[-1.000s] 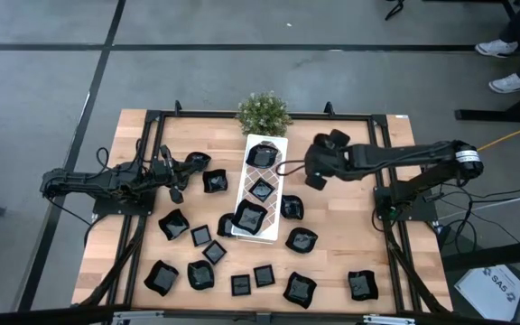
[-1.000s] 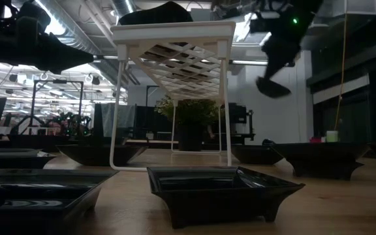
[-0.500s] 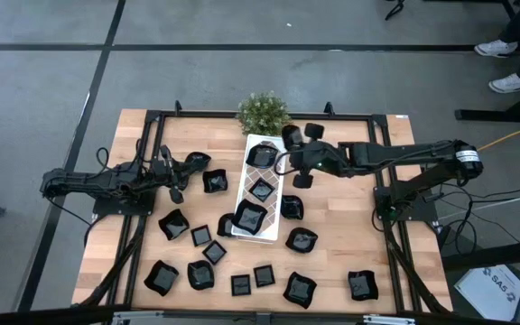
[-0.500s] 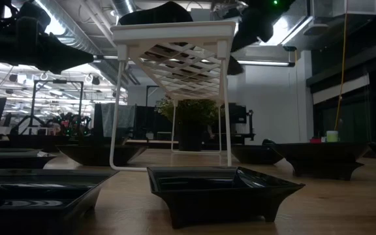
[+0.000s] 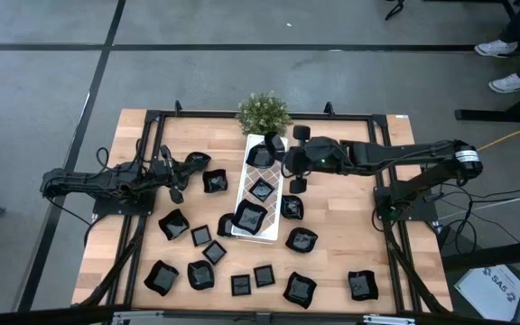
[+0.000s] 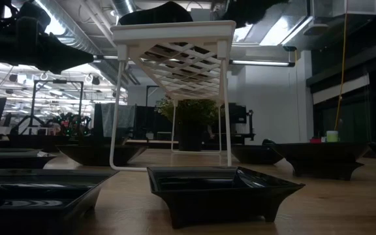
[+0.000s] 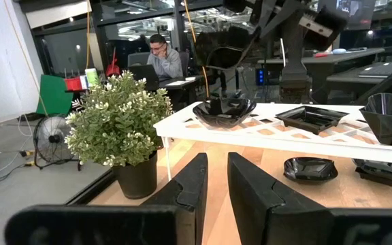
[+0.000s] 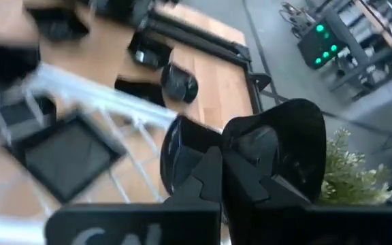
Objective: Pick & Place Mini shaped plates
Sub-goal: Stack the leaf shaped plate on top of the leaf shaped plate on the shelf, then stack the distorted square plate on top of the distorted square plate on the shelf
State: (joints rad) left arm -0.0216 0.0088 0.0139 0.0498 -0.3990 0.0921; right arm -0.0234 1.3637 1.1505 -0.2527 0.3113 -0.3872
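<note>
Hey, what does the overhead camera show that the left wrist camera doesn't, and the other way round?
Only the high view shows the loose plates across the table's front, the left gripper resting at the table's left, and a person's shoes on the floor.

Only the left wrist view shows a seated person behind the table, and that the white tray stands raised on legs.

Both show the plant, the plates on the tray, and the right gripper above the tray's plant end, apparently holding a mini plate.
</note>
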